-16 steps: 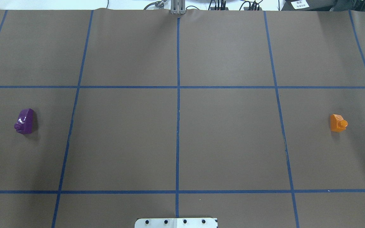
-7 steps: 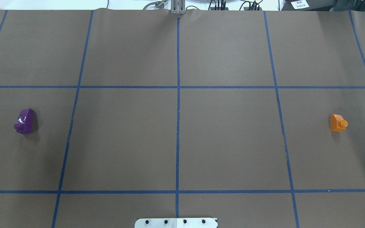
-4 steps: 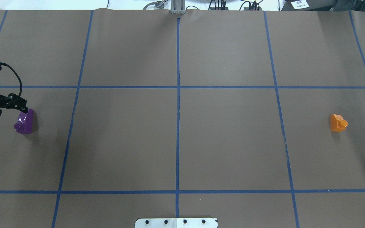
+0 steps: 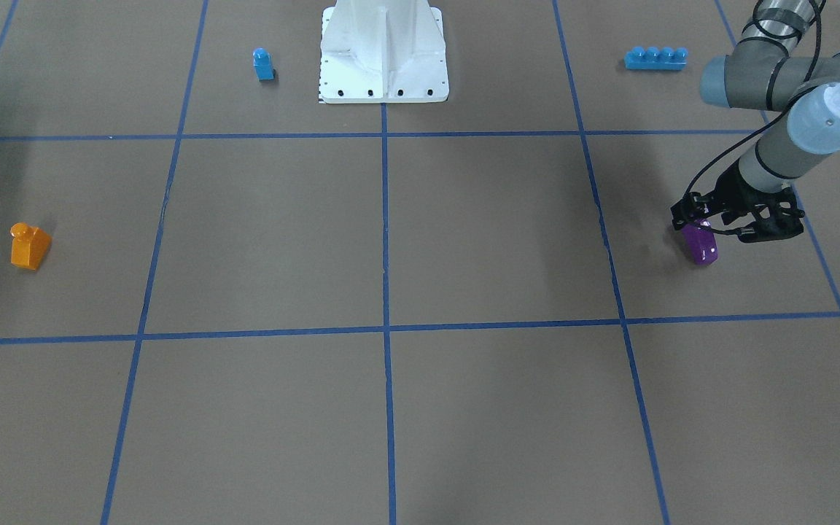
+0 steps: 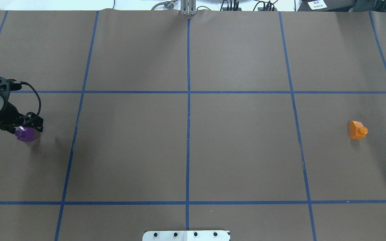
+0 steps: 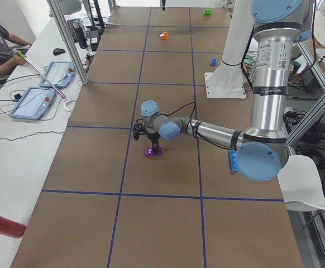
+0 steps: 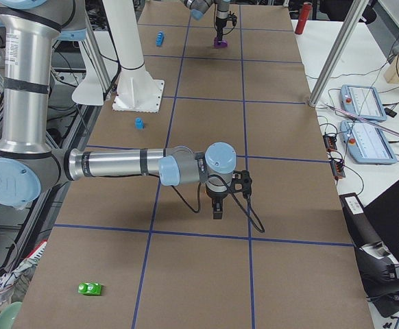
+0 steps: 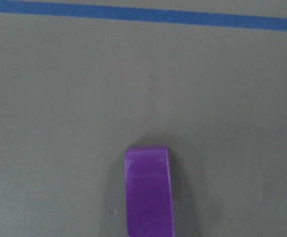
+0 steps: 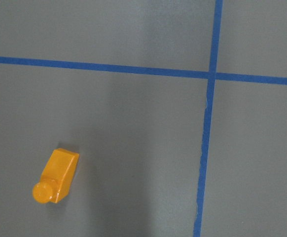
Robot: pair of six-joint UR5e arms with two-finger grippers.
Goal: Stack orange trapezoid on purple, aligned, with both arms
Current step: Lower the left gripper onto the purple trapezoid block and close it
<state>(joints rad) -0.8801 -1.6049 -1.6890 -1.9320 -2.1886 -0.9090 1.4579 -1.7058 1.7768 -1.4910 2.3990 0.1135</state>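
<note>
Overhead: the left hand (image 5: 28, 126) hangs over the purple block (image 5: 24, 135) at the left end of the worktop (image 5: 193, 150), its black body covering the block's far edge. Whether its fingers are spread or closed cannot be told. The orange block (image 5: 358, 130) sits alone at the opposite end, well apart, with no arm in sight beside it.

From across the worktop: the left arm reaches in from the robot's side, with the hand just above the purple block, which rests on the brown paper. The orange block stands upright, stud on top. A small blue block (image 4: 263, 64) and a long blue brick (image 4: 655, 57) lie back near the robot's base (image 4: 383, 51), neither part of the job.

From the left end: the near arm's hand is poised above the purple block; contact cannot be judged.

From the right end: the near arm carries the right hand (image 7: 217, 209) over the worktop. Its grip cannot be told, and the orange block is not made out here.

Left wrist camera: the purple block sits at bottom centre, its long axis running straight up the frame. No fingers show.

Right wrist camera: the orange block lies low and left, its long axis slanting, stud end toward the bottom-left corner — so the right hand, the nearer to it, likely has to shift that way and turn before closing. Neither block looks picked up yet.
</note>
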